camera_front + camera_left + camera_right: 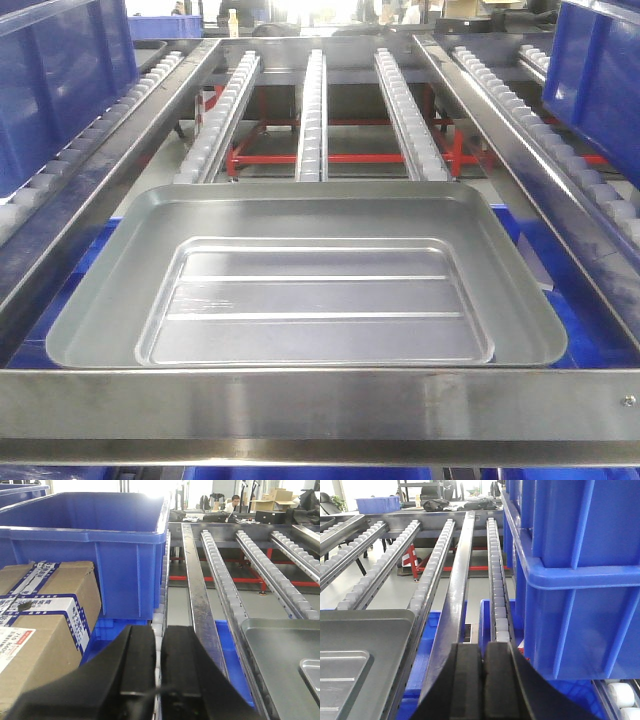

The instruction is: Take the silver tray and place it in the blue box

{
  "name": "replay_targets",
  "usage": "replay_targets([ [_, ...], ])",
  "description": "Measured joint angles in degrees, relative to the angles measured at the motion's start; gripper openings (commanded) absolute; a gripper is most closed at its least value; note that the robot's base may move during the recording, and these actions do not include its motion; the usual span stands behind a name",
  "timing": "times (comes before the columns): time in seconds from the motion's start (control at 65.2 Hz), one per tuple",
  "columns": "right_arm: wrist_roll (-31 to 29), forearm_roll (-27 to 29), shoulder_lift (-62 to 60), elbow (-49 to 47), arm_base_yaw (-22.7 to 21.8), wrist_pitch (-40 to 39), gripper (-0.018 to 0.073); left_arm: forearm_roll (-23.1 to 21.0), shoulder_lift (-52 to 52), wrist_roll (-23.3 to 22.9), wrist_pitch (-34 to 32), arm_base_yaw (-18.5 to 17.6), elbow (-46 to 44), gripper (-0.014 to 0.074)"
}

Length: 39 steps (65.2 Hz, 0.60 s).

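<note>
Wide, shallow silver sheet-metal tray [310, 275], rounded corners, two ridges in its recessed panel: lies flat at the middle of the tabletop's [300, 405] near edge, over the large bright-blue plastic box [528, 232]. Blue shows past both sides; seating depth cannot be told. Left claw [158, 635]: narrow, empty, left of tray. Right claw [483, 652]: narrow, empty, right of tray.

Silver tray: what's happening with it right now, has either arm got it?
Neither arm has it. The silver tray lies untouched in the middle lane, just behind the front steel rail, with blue plastic showing beneath it. The left gripper and right gripper are both shut and empty, off to either side of the tray. An open blue box stands at the left.
</note>
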Motion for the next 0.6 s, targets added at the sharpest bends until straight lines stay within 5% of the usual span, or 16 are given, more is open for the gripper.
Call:
replay_targets([
  [0.598,0.00,0.00,0.00,0.00,0.00,0.00,0.0049,0.00,0.00,0.00,0.00,0.00,0.00,0.0010],
])
